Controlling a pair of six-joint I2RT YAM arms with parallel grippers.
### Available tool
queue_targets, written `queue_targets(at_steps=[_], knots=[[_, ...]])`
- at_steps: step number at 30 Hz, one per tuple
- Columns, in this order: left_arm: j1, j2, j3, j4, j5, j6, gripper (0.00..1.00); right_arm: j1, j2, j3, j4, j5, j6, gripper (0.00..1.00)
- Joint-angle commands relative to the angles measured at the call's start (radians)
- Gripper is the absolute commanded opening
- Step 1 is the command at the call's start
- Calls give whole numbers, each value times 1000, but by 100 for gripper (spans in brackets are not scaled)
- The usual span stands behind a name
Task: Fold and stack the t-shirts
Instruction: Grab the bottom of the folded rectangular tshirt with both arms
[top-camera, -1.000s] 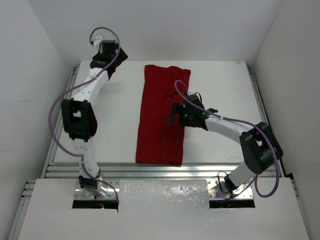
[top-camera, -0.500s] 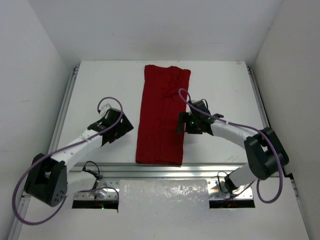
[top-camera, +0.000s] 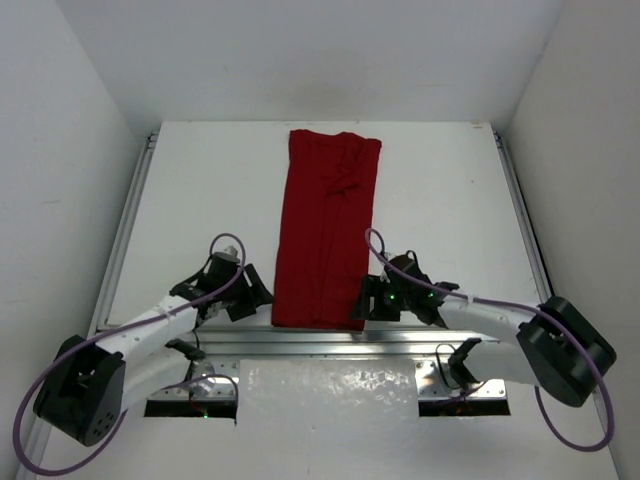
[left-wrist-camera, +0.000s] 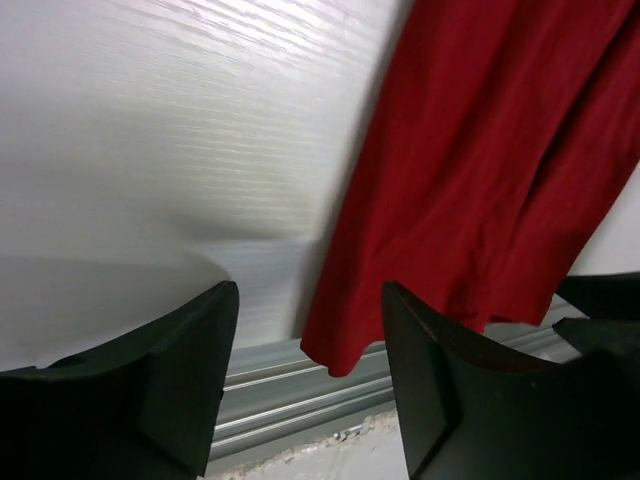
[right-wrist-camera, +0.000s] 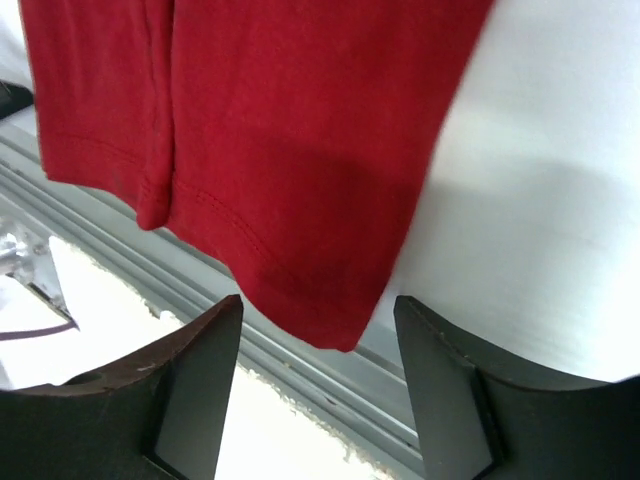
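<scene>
White tabletop (top-camera: 200, 180) carries the dark red t-shirt (top-camera: 325, 230), a long folded strip. Its near hem corners lie just ahead of each pair of jaws. The left gripper (top-camera: 260, 298) and right gripper (top-camera: 359, 304) both have their jaws parted, clasping nothing.

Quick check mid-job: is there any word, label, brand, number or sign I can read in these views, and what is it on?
No readable text in any view.
On the t-shirt: none; plain dark red, no print or tag showing.
On the table: none; bare white surface.
On the left gripper and the right gripper: none; plain black fingers, no lettering.
</scene>
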Motion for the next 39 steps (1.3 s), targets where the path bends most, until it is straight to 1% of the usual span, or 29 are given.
queue_targets(at_steps=[1, 2, 5, 7, 10, 12, 13, 15, 16, 17, 18, 19, 20, 21, 24, 25, 26, 27, 28, 29, 31, 32, 36, 39], knots=[[-19, -11, -51, 87, 80, 2, 57, 16, -67, -71, 81, 22, 109, 64], [-26, -8, -56, 99, 80, -1, 57, 21, -94, -98, 99, 31, 132, 63], [-45, 13, -68, 133, 80, -8, 54, 27, -114, -114, 96, 61, 146, 60], [-56, 45, -70, 148, 78, -13, 54, 27, -110, -115, 104, 55, 148, 55], [-77, 81, -68, 165, 83, -21, 49, 38, -91, -125, 136, 29, 168, 51], [-92, 85, -73, 162, 69, -25, 48, 52, -79, -138, 162, 34, 183, 47], [-95, 84, -76, 167, 69, -27, 45, 56, -75, -141, 174, 42, 189, 43], [-96, 84, -76, 172, 69, -25, 37, 63, -72, -154, 191, 45, 199, 38], [-96, 85, -76, 169, 68, -25, 28, 64, -70, -157, 200, 49, 203, 37], [-96, 85, -71, 168, 66, -24, 22, 67, -70, -157, 203, 52, 203, 33], [-96, 87, -70, 162, 71, -21, 11, 69, -73, -158, 205, 52, 203, 29], [-96, 87, -68, 158, 74, -21, 8, 67, -78, -155, 205, 57, 203, 22], [-97, 79, -65, 149, 75, -19, 7, 69, -84, -155, 199, 63, 206, 5], [-97, 73, -62, 138, 75, -13, 7, 69, -90, -154, 193, 69, 206, 1], [-99, 42, -62, 116, 72, 1, 7, 69, -121, -146, 167, 89, 200, 0], [-99, 29, -64, 113, 74, 8, 16, 69, -133, -145, 164, 91, 200, 0], [-99, 25, -65, 112, 74, 11, 22, 69, -136, -143, 162, 92, 200, 0], [-99, 21, -65, 107, 75, 15, 24, 69, -139, -143, 162, 91, 200, 0], [-99, 16, -68, 107, 80, 18, 24, 67, -139, -143, 161, 86, 200, 0], [-99, 15, -71, 116, 84, 22, 16, 69, -139, -143, 161, 83, 202, 0], [-99, 10, -71, 124, 97, 24, 8, 69, -139, -140, 162, 75, 205, 0], [-99, 3, -70, 127, 101, 25, 0, 69, -145, -140, 162, 69, 203, 0], [-99, -19, -50, 129, 89, 31, 0, 67, -165, -119, 133, 80, 197, 0], [-99, -19, 1, 96, 72, 31, 0, 67, -182, -88, 95, 103, 183, 0]])
